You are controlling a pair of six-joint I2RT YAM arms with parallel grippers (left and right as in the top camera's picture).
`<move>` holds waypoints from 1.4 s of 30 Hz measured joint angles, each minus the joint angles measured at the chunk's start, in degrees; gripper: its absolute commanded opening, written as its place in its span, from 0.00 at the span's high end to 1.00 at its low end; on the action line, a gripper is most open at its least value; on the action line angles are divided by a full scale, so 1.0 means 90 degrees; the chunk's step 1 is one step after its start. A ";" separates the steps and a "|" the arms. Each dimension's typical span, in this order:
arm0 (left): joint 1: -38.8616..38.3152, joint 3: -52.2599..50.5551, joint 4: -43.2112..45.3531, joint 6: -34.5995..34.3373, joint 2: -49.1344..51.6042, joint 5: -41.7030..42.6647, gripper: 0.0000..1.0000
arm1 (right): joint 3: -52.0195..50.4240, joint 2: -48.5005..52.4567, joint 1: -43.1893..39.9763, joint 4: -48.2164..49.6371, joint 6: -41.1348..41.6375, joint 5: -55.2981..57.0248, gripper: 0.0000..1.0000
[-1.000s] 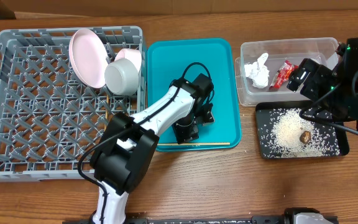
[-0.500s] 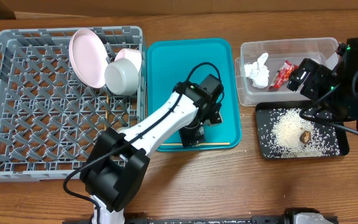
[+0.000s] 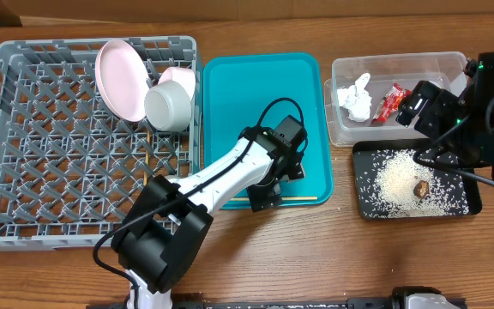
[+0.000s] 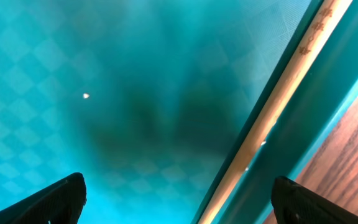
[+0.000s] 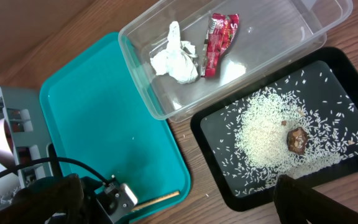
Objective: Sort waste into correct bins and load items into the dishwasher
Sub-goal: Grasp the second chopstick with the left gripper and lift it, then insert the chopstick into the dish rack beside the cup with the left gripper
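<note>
My left gripper (image 3: pixel 264 194) is open and low over the front edge of the teal tray (image 3: pixel 230 86). A thin wooden chopstick (image 4: pixel 278 106) lies along the tray's front rim between the spread fingers (image 4: pixel 55 200), and nothing is gripped. The chopstick (image 3: pixel 300 199) sticks out to the right of the gripper. A pink plate (image 3: pixel 118 77) and a pale bowl (image 3: pixel 168 105) lean in the grey dish rack (image 3: pixel 58 172). My right gripper (image 5: pixel 179 205) hangs open high over the bins. The clear tub (image 3: pixel 401 62) holds the tissue (image 5: pixel 174 55) and red wrapper (image 5: pixel 219 34). Rice (image 5: pixel 266 134) and a brown lump (image 5: pixel 296 139) lie in the black tray (image 5: pixel 347 74).
The rack fills the table's left side, right against the teal tray. The right arm's black body (image 3: pixel 487 120) overhangs the right ends of both bins. Bare wood runs along the front of the table (image 3: pixel 316 249).
The left gripper has barely moved over the teal tray's front rim, and its jaws have opened wider. The right arm has not moved.
</note>
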 measured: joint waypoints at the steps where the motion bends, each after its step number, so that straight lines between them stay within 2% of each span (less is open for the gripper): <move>1: 0.0000 -0.0034 0.0039 0.0000 0.0000 0.0012 0.03 | 0.0000 0.0000 0.0000 -0.0002 0.0000 -0.0002 0.00; 6: 0.0000 -0.0168 0.0323 0.0000 0.0000 0.0024 0.00 | 0.0000 0.0000 0.0000 0.0000 0.0000 0.0000 0.00; 12: 0.0000 -0.0437 0.0743 0.0000 0.0000 0.0024 0.02 | 0.0000 0.0000 0.0000 0.0000 0.0002 0.0002 0.00; 14: 0.0000 -0.0478 0.0799 -0.0015 -0.0007 0.0034 0.18 | 0.0000 0.0000 0.0000 -0.0002 -0.0002 0.0000 0.00; 17: 0.0000 -0.0515 0.0891 -0.0002 -0.0010 0.0109 0.60 | 0.0000 0.0000 0.0000 0.0000 0.0005 0.0000 0.00; 23: 0.0046 -0.0539 0.1231 -0.0027 -0.0010 0.0119 0.96 | 0.0000 0.0000 0.0000 0.0000 0.0000 0.0000 0.00; 29: 0.0216 -0.0539 0.1496 -0.0090 -0.0010 0.0117 0.96 | 0.0000 0.0000 0.0000 -0.0002 0.0000 0.0000 0.00; 34: 0.0423 -0.0498 0.1513 -0.0578 -0.0010 0.0097 0.96 | 0.0000 0.0000 0.0000 -0.0002 0.0002 0.0000 0.00; 38: 0.0590 0.0087 0.0809 -0.1362 -0.0010 0.0097 0.96 | 0.0000 0.0000 0.0000 -0.0002 0.0002 0.0000 0.00; 42: 0.0775 0.1433 -0.0464 -0.2368 -0.0068 0.0100 0.96 | 0.0000 0.0000 0.0000 -0.0002 0.0000 -0.0002 0.00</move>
